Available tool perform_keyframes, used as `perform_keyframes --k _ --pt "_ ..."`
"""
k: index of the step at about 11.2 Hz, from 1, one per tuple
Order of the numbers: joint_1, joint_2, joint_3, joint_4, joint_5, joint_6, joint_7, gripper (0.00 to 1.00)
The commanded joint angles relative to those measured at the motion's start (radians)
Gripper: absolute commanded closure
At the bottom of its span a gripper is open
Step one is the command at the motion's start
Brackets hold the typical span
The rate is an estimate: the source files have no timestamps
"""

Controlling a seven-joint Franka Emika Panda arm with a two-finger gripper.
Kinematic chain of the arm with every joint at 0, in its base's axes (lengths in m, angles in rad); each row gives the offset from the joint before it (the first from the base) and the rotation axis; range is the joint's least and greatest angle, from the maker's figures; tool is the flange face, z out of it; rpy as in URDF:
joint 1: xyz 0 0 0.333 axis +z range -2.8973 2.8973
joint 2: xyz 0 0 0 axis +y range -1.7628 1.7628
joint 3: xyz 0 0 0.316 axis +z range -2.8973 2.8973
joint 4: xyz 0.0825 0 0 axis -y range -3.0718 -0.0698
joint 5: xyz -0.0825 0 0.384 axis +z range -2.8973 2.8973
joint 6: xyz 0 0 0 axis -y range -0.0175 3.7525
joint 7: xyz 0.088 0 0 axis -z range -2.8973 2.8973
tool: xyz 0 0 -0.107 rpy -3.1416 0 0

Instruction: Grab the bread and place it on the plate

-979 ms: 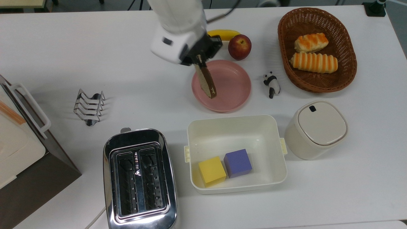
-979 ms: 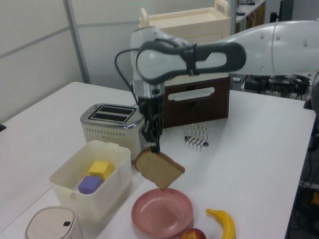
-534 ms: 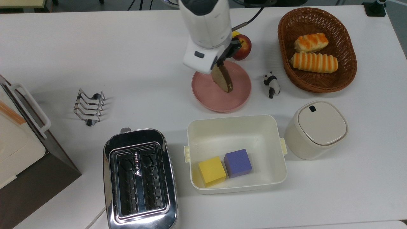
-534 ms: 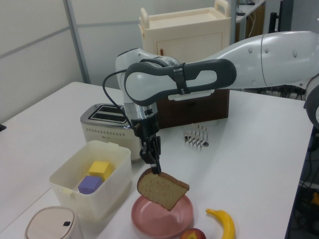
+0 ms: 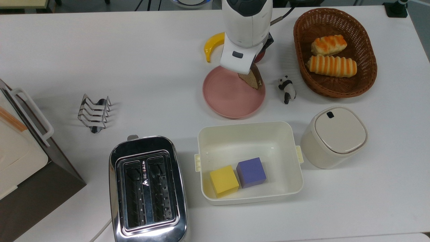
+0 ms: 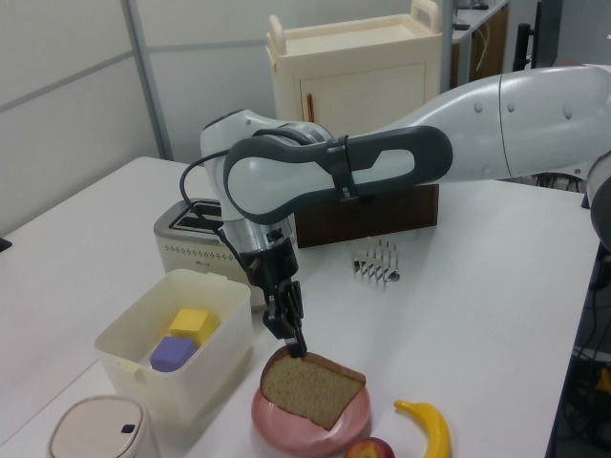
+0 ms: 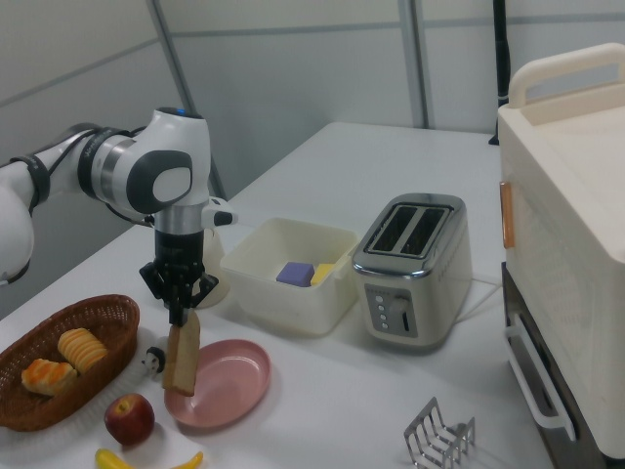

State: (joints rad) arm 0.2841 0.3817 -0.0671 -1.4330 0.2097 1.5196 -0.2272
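you have the bread (image 6: 312, 390), a flat brown wholemeal slice with a dark crust and speckled tan crumb, hanging on edge by its top. in the left view its broad face is towards you and slightly tilted; in the right view it hangs edge-on, nearly upright. its lower edge seems to sit just over or on the plate (image 5: 228, 97), though contact is hard to judge. the plate is round, shallow, pink with a raised rim, flat on the white table. in the top view the bread (image 5: 252, 79) sits at the plate's upper right.
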Motion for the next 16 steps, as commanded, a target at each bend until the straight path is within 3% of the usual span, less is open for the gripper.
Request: perform_keyframes --k 1,6,8,11,15,16 --pt "0.006 0.014 -0.01 -0.015 -0.018 -0.007 0.002 0.7" --pt "-0.068 0.029 -0.022 -0.007 -0.058 -0.007 -0.06 0.57" --pt "-0.095 0.028 -0.023 0.019 -0.064 -0.007 -0.06 0.47" --pt "-0.128 0.013 -0.025 0.034 -0.09 -0.009 -0.058 0.22" --pt "-0.114 0.019 -0.016 0.031 -0.099 -0.007 -0.055 0.0" --pt "-0.114 0.025 -0.013 0.026 -0.095 -0.004 -0.057 0.0"
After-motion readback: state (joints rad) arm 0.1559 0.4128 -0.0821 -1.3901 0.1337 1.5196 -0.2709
